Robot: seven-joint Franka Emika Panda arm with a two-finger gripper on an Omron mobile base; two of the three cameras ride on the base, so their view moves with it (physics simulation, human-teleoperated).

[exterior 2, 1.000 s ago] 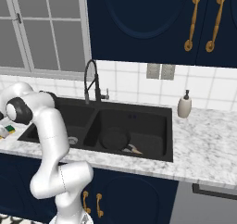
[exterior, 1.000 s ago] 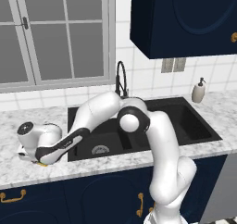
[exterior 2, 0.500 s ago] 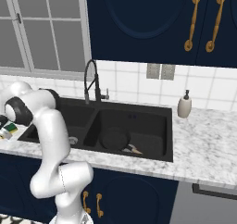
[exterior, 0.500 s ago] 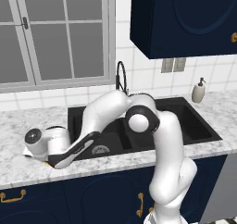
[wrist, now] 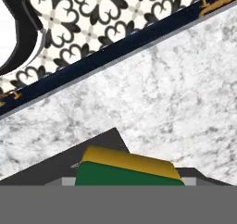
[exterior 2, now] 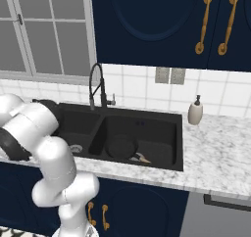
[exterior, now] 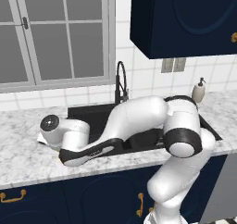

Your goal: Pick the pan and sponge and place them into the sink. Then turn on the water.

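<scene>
The large black double-basin sink [exterior 2: 147, 121] sits sunk into the grey-veined white marble counter [exterior 2: 220, 157], and everything else is placed here against it. Behind its middle divider rises the tall black gooseneck faucet with a coiled spring neck [exterior 2: 95, 86]. No stream is seen falling from it. On the counter just past the sink's right end stands a white soap dispenser bottle [exterior 2: 195, 111], close to the tiled wall.

The round, shallow, black frying pan with a short pale handle [exterior 2: 122, 147] lies flat on the floor of the sink's right basin, its handle pointing toward the front rim. A round silvery drain [exterior 2: 75, 147] shows in the left basin.

The white arm reaches across the front of the sink toward the counter on its left side; in the left base view its wrist and hand [exterior: 55, 128] lie low over the marble just beside the sink's left rim, with the fingers hidden behind the arm's own body.

In the hand view, the small rectangular sponge, green top layer over yellow base [wrist: 127, 170], lies at the bottom of the frame, between where the finger tips stand, with marble counter beyond it and the navy cabinet front and patterned floor tiles farther off. The tips themselves are hidden there, so whether the jaws are pressing the sponge or only straddling it cannot be told. The sponge is outside the sink, off its left end.
</scene>
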